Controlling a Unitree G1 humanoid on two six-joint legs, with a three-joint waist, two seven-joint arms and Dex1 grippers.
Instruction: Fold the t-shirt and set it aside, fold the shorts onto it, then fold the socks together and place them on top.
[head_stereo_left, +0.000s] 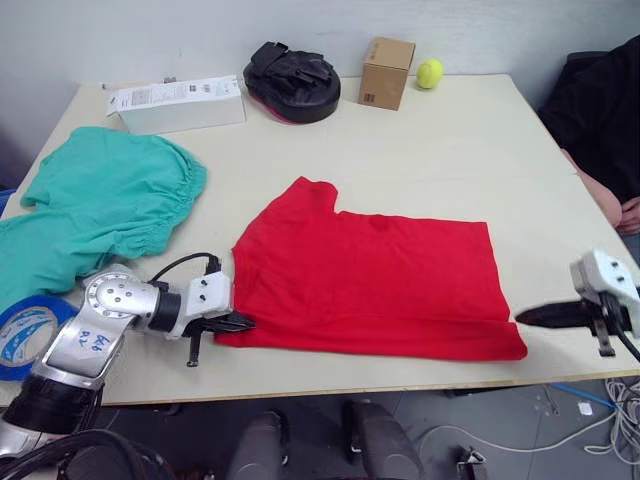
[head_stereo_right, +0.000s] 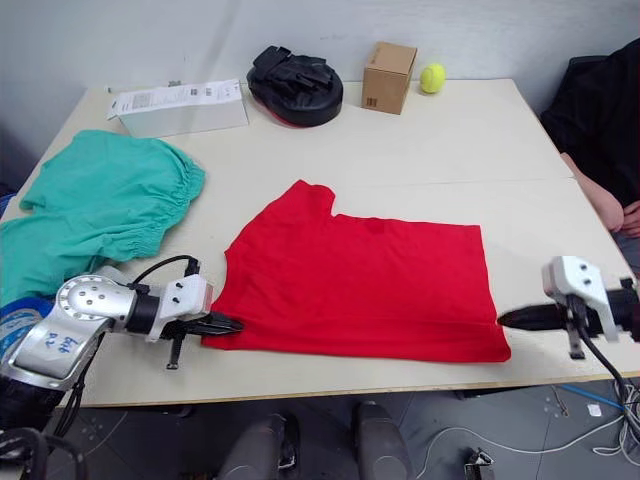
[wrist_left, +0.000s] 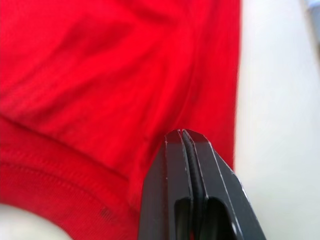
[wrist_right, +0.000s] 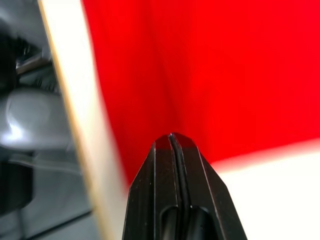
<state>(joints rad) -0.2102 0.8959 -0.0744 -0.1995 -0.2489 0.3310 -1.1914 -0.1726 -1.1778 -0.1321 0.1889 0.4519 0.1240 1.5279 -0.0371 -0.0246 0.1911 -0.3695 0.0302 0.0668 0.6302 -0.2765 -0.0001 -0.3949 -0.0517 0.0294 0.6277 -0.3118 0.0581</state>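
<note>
Red t-shirt (head_stereo_left: 370, 285) flat on table (head_stereo_left: 470, 160), left hand (head_stereo_left: 243, 322) closed at its corner, right hand (head_stereo_left: 524, 316) closed beside the hem.

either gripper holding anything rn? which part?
Both grippers are shut at the near hem of the bright red cotton t-shirt: left gripper at its left corner, right gripper at its right. Pinched fabric can't be confirmed.

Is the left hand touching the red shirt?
Touching. In the left wrist view the shut left hand lies right over the shirt; the left eye view shows its tip at the shirt's near corner.
</note>
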